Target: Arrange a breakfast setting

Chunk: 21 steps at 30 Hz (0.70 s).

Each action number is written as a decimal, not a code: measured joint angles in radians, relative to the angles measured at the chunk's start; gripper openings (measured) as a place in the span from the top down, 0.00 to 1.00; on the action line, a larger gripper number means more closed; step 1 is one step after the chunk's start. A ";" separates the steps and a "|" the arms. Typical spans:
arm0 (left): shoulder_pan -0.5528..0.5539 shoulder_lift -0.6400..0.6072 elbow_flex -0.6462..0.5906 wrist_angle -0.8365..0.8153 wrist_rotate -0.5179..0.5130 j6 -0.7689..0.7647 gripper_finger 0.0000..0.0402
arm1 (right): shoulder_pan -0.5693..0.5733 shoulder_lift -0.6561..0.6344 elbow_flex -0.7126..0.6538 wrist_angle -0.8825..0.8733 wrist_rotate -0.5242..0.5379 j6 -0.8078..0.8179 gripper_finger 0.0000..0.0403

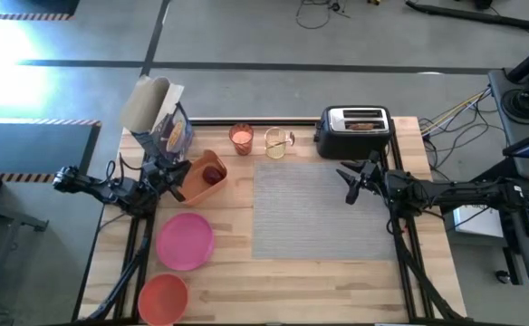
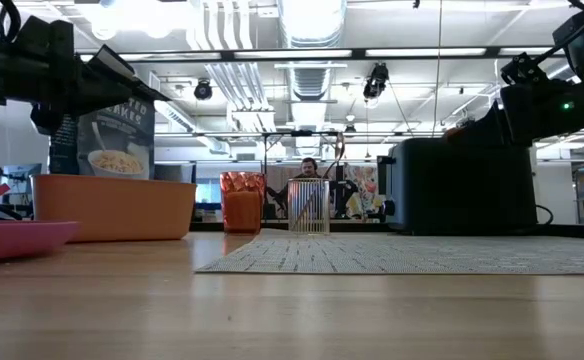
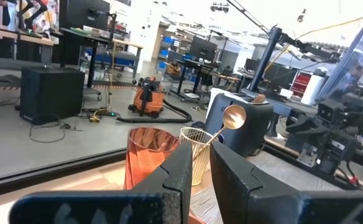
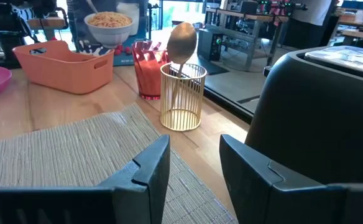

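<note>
The grey placemat [image 1: 323, 213] lies at the table's centre. The pink plate [image 1: 186, 240] and the orange-red bowl [image 1: 163, 297] rest on the wood at the near left. The red fruit [image 1: 213, 175] lies in the orange bin [image 1: 197, 181]. The glass [image 1: 241, 139] stands at the far edge beside a gold wire holder [image 4: 181, 96], where the spoon [image 4: 183, 43] stands bowl end up. The toast [image 1: 364, 126] sits in the toaster's slot. My left gripper [image 3: 201, 155] hovers by the bin with a narrow gap between its fingers. My right gripper [image 4: 195, 155] hangs open over the placemat's far right corner.
The black-and-silver toaster [image 1: 355, 131] stands at the far right of the table. A cereal box [image 1: 160, 113] stands at the far left, behind the bin. Bare wood [image 1: 301, 285] runs along the near edge in front of the placemat.
</note>
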 joint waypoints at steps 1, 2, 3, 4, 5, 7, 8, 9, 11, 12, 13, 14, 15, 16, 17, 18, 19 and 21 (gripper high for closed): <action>0.000 0.000 0.000 0.001 0.000 0.000 0.90 | 0.000 0.000 0.000 0.000 0.000 0.000 0.68; 0.000 0.000 0.000 0.000 0.000 0.000 0.90 | 0.000 0.000 0.000 0.000 0.000 0.000 0.68; 0.000 0.000 0.000 -0.001 0.000 0.000 0.90 | 0.000 0.000 0.000 0.000 0.000 0.000 0.68; 0.000 0.000 0.000 -0.001 0.000 0.000 0.90 | 0.000 0.000 0.000 0.000 0.000 0.000 0.68; 0.000 0.000 0.000 -0.001 0.000 0.000 0.90 | 0.000 0.000 0.000 0.000 0.000 0.000 0.68; 0.000 0.000 0.000 -0.001 0.000 0.000 0.90 | 0.000 0.000 0.000 0.000 0.000 0.000 0.68; 0.000 0.000 0.000 -0.001 0.000 0.000 0.90 | 0.000 0.000 0.000 0.000 0.000 0.000 0.68; 0.000 0.000 0.000 -0.002 0.000 0.000 0.90 | 0.000 0.000 0.000 0.000 0.000 0.000 0.68; 0.000 0.000 0.000 -0.002 0.000 0.000 0.90 | 0.000 0.000 0.000 0.000 0.000 0.000 0.68; 0.000 0.000 0.000 -0.002 0.000 0.000 0.90 | 0.000 0.000 0.000 0.000 0.000 0.000 0.68; 0.000 0.000 0.000 -0.002 0.000 0.000 0.90 | 0.000 0.000 0.000 0.000 0.000 0.000 0.68; 0.000 0.000 0.000 -0.001 0.000 0.000 0.90 | 0.000 0.000 0.000 0.000 0.000 0.000 0.68; 0.000 0.000 0.000 -0.001 0.000 0.000 0.90 | 0.000 0.000 0.000 0.000 0.000 0.000 0.68; 0.000 0.000 0.000 -0.002 0.000 0.000 0.90 | 0.000 0.000 0.000 0.000 0.000 0.000 0.68; 0.000 0.000 0.000 -0.003 0.000 0.000 0.90 | 0.000 0.000 0.000 0.000 0.000 0.000 0.68; 0.000 0.000 0.000 -0.004 0.000 0.000 0.90 | 0.000 0.000 0.000 0.000 0.000 0.000 0.68; 0.000 0.000 0.000 -0.004 0.000 0.000 0.90 | 0.000 0.000 0.000 0.000 0.000 0.000 0.68; 0.000 0.000 0.000 -0.006 0.001 -0.007 0.90 | 0.000 0.000 0.000 0.000 0.000 0.000 0.68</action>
